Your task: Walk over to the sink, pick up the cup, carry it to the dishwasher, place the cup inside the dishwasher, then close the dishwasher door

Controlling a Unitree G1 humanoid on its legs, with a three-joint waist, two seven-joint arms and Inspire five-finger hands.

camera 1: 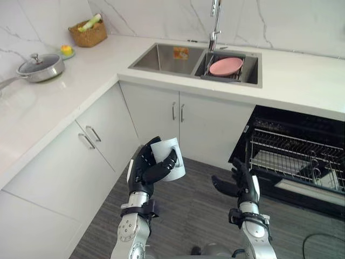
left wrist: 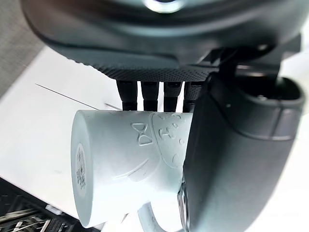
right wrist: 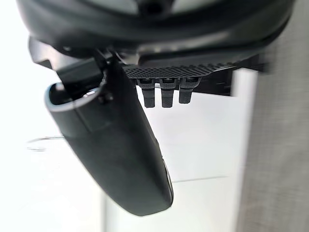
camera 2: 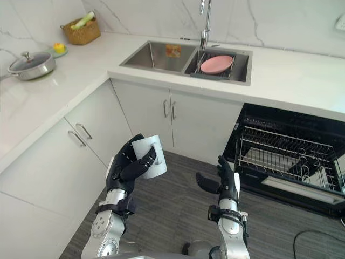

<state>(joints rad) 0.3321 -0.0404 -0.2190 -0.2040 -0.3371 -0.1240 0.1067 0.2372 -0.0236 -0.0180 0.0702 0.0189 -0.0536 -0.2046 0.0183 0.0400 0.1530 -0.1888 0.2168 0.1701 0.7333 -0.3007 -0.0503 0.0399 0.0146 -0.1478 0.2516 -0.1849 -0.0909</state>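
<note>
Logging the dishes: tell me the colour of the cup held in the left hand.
The cup is white; the left wrist view shows it best.

The white cup [camera 1: 163,147] sits tilted inside the curled fingers [camera 1: 144,155] of the left hand [camera 1: 138,172]. The dishwasher [camera 1: 294,154] is open, rack showing.

I see the dishwasher [camera 1: 302,121] open, with its wire rack [camera 1: 291,154] across the opening and the countertop [camera 1: 302,81] edge overhanging it. Left of the dishwasher the floor [camera 1: 199,210] is free, but my right hand [camera 1: 249,188], fingers relaxed, hangs between the dishwasher and the cup [camera 1: 164,145] gripped in my left hand [camera 1: 143,170].
</note>
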